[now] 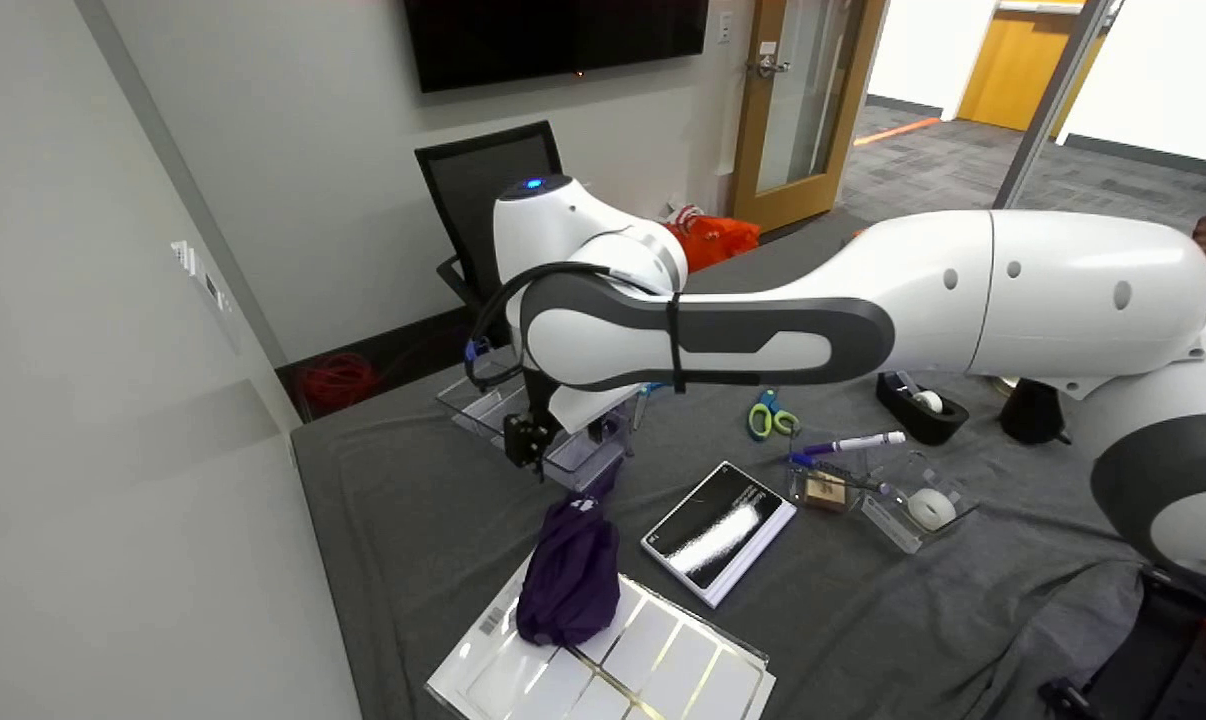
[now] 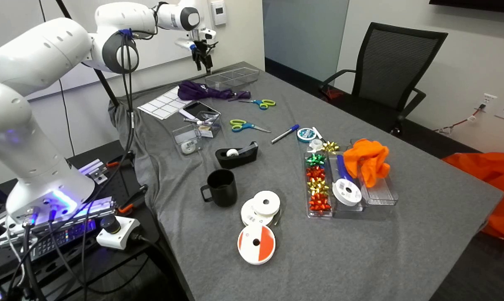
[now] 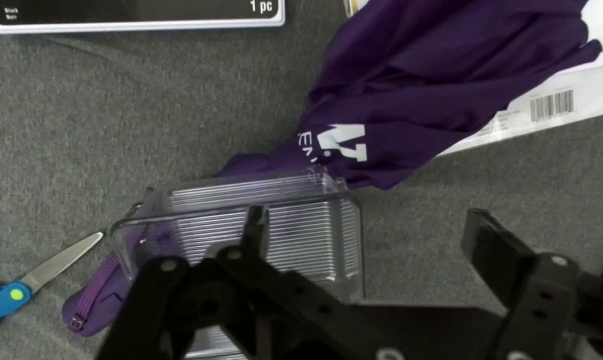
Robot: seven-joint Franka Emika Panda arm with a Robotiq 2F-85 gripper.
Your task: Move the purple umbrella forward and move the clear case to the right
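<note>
The jaws are standing well apart, clamping nothing: in the wrist view one tip is hanging over the inside of the clear case [image 3: 301, 240], low in the middle of the frame, and the other is hanging outside it, right of centre, so the case's right-hand wall is running between them. Whether the tips are reaching below the rim I cannot tell. I am reading the step in hand as catching that wall; doing it well would be calling for a straight descent, one tip inside and one outside, stopping short of the bench [image 2: 319, 259], then a gentle closing, since thin plastic may be flexing under a hard squeeze. The purple umbrella [image 3: 411, 85] is running from the upper right towards the lower left of the frame, its stem showing through the case; whether the case is resting on it or standing beside it I cannot tell, so a small lift before any sideways move would be sparing the stem a drag. Farther out, scissors [image 3: 37, 281] are lying at the lower left, near the stem, and in an exterior view a white gridded sheet [image 2: 162, 104] is lying under the umbrella's fabric, upper left of centre
</note>
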